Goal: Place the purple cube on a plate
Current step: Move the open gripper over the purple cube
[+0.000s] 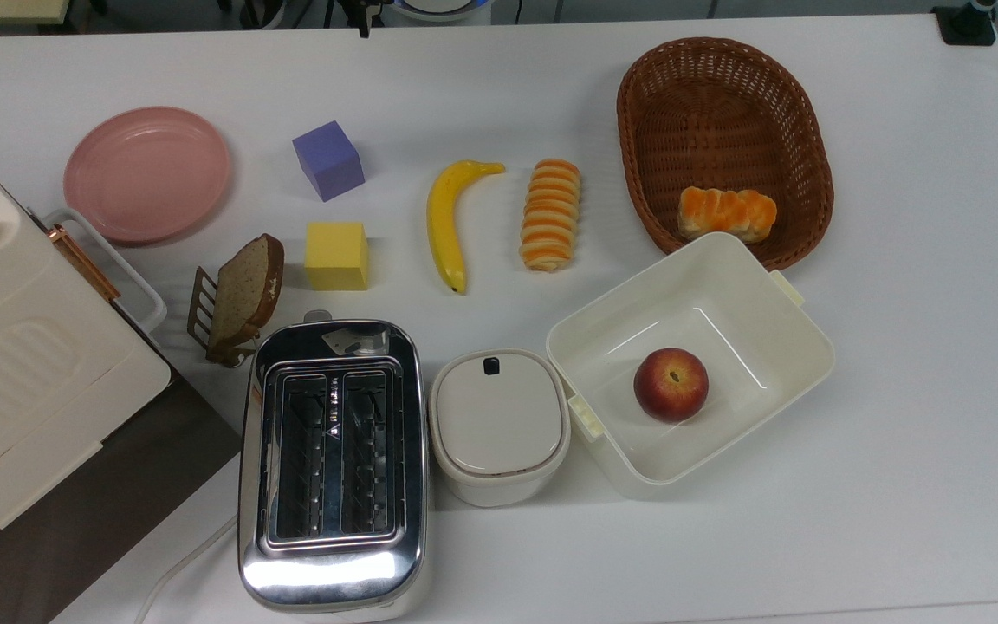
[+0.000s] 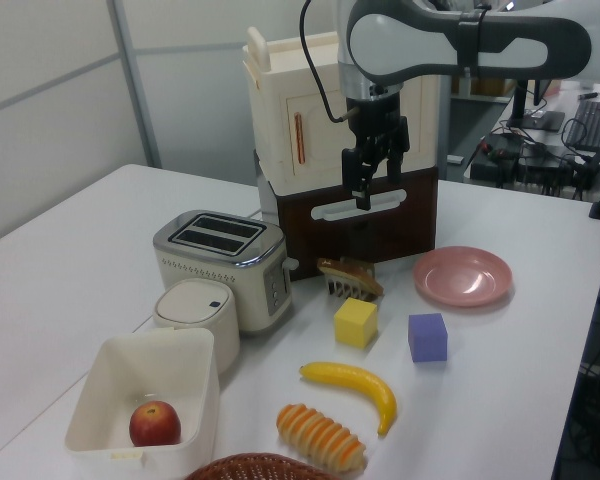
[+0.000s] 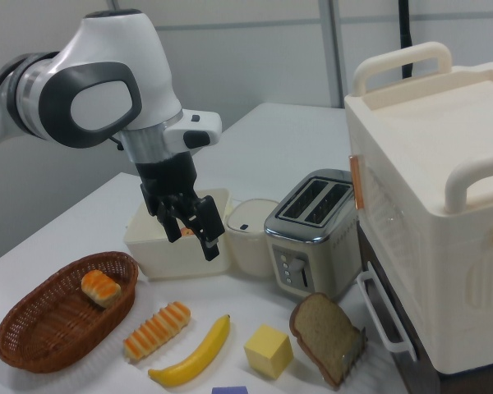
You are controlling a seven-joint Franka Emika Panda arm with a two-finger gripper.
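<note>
The claw (image 2: 373, 190) hangs in the air with its two fingers (image 3: 209, 245) pointing down, a gap between them and nothing in it. In the left view it hangs in front of the cream cabinet (image 2: 290, 120), well above the table (image 2: 70, 250).

Below the claw in the left view, nearest to it, a slice of bread (image 2: 352, 271) leans in a small rack. Just beyond that, toward the camera, sits a yellow cube (image 2: 356, 322). To the left view's right of the yellow cube, and lower than the claw, the purple cube (image 2: 428, 337) rests on the table, untouched. The pink plate (image 2: 462, 276) lies near the purple cube, behind it in the left view and apart from it; in the top view the purple cube (image 1: 328, 160) lies to the top view's right of the plate (image 1: 146, 173) with bare table between them.

Farther from the claw, a banana (image 2: 357, 386) and a striped bread roll (image 2: 320, 436) lie in front of the cubes. To the left view's left of the claw stand a chrome toaster (image 2: 222, 265), a small white lidded box (image 2: 197, 315) touching or just beside it, and an open white container (image 2: 130, 400) holding an apple (image 2: 154, 423). Farthest out, a wicker basket (image 1: 798, 130) holds another orange bun (image 1: 727, 213).
</note>
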